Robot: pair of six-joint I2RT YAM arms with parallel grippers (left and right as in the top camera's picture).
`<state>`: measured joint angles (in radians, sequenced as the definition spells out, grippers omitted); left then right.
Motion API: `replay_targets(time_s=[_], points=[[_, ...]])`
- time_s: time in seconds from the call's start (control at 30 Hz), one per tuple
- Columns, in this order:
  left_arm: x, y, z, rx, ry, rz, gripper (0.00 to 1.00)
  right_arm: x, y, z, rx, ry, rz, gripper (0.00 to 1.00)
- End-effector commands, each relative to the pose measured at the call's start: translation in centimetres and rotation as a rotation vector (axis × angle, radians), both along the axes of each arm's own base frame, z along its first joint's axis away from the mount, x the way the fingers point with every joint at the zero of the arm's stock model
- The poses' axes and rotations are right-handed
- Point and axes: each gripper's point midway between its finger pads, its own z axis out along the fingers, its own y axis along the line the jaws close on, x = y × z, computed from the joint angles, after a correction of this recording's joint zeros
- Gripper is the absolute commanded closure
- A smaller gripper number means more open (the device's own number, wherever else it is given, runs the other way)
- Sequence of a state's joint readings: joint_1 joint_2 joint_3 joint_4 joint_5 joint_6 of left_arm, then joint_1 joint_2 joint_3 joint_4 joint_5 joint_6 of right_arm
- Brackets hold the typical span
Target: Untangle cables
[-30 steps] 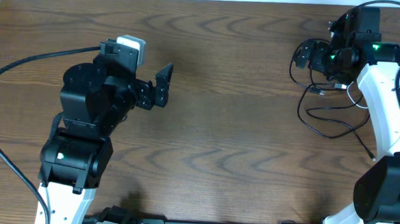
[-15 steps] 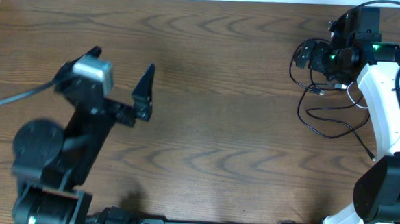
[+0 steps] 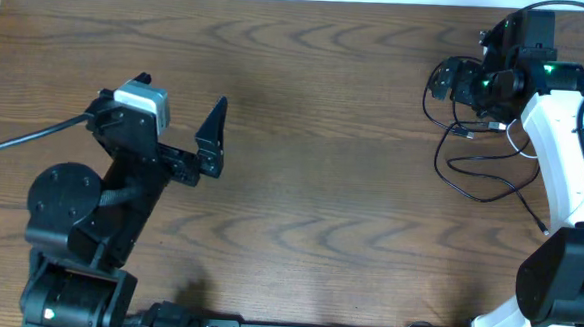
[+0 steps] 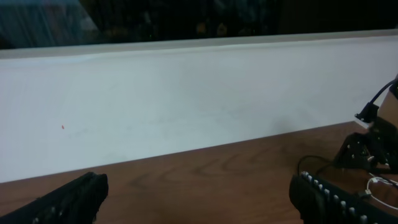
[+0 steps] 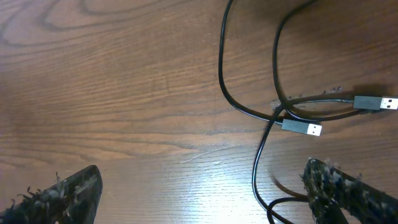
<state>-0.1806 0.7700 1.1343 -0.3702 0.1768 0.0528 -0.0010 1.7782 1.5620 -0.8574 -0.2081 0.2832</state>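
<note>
right wrist shows the cables [image 5: 277, 112] crossing beside two plugs [image 5: 298, 127] on the table [image 5: 93, 93], under my right gripper [image 5: 199, 186], jaws apart and empty. i'd pinch one black strand clear of the crossing and lift slowly. left gripper [image 3: 177, 102], also spread, sits well apart.

Dark wood-grain table [image 3: 321, 185] w/ white board [image 4: 186, 106] along far edge; dim bg above.

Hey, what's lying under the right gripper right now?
Below the open right gripper, black cables cross on the wooden table, two metal-tipped plugs beside the crossing. The arm hides part of the tangle from overhead.
</note>
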Motion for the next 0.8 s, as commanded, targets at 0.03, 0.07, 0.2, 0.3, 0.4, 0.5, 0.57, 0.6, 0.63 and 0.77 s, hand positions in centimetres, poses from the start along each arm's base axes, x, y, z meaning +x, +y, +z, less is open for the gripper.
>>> replay_targets(time_s=[0.03, 0.07, 0.2, 0.3, 0.4, 0.5, 0.57, 0.6, 0.63, 0.77], points=[[0.2, 0.1, 0.4, 0.005, -0.006, 0.006, 0.02, -0.2, 0.5, -0.3, -0.005, 0.005, 0.021, 0.01], [0.2, 0.1, 0.4, 0.006, -0.006, 0.006, 0.02, -0.2, 0.5, -0.3, -0.004, 0.005, 0.021, 0.01], [0.2, 0.1, 0.4, 0.006, -0.008, 0.009, 0.02, -0.2, 0.5, -0.3, -0.004, 0.005, 0.021, 0.01], [0.2, 0.7, 0.4, 0.009, -0.008, 0.044, 0.02, -0.2, 0.5, -0.3, -0.005, 0.005, 0.021, 0.01], [-0.4, 1.1, -0.3, 0.016, 0.020, 0.056, 0.02, -0.2, 0.5, -0.3, -0.004, 0.005, 0.021, 0.01], [-1.1, 1.2, -0.6, 0.019, 0.036, 0.054, 0.02, -0.2, 0.5, -0.3, -0.004, 0.005, 0.021, 0.01], [-1.4, 1.2, -0.7, 0.019, 0.041, 0.053, 0.02, -0.2, 0.5, -0.3, -0.004, 0.005, 0.021, 0.01], [-1.6, 1.0, -0.8, 0.021, 0.044, 0.045, 0.02, -0.2, 0.5, -0.3, -0.005, 0.005, 0.021, 0.01], [-1.8, 0.8, -0.9, 0.022, 0.045, 0.034, 0.02, -0.2, 0.5, -0.3, -0.005, 0.005, 0.021, 0.01], [-2.6, 0.6, -0.9, 0.024, 0.046, 0.027, 0.02, -0.2, 0.5, -0.3, -0.005, 0.005, 0.021, 0.01]])
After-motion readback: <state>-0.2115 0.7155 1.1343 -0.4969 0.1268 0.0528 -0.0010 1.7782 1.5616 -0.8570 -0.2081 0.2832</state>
